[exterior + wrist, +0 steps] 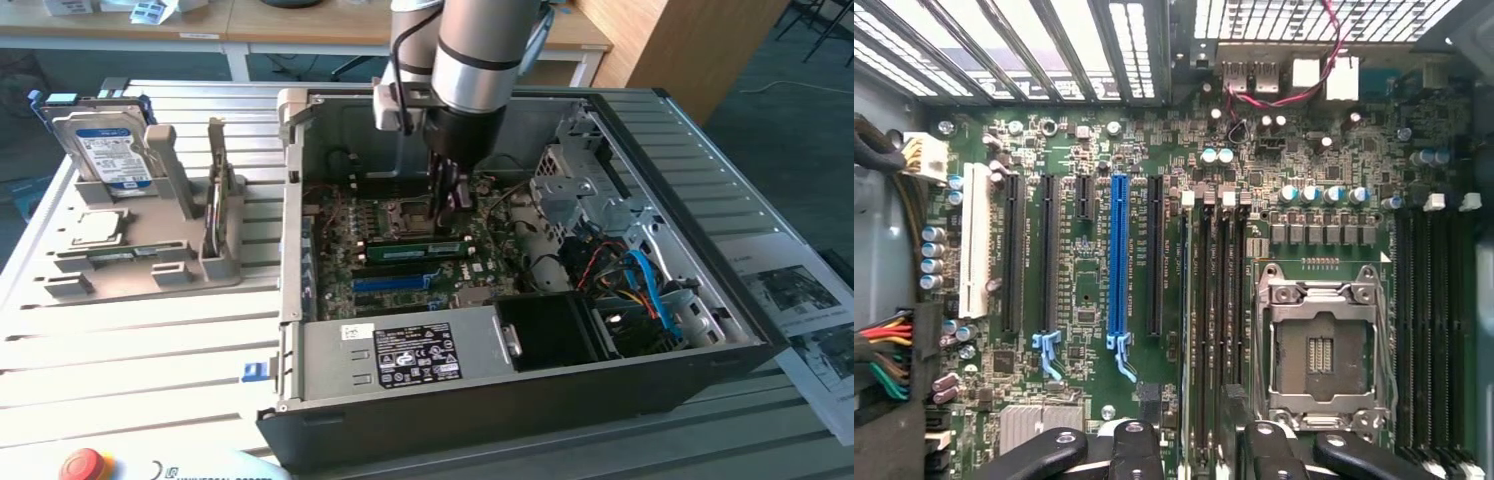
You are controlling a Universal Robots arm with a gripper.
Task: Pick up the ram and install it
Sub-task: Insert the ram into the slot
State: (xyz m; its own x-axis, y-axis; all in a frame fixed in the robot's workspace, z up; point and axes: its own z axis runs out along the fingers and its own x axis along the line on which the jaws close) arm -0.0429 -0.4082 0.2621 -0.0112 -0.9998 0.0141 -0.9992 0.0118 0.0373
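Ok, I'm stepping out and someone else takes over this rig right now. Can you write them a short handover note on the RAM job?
Gripper: open, holding nothing, hanging inside the open computer case over the motherboard's memory slots.
Ram: the green stick stands in a slot just below the gripper, apart from it.
Done: ram appears placed in the slot and let go.
Left: whether it is fully seated and latched cannot be told.
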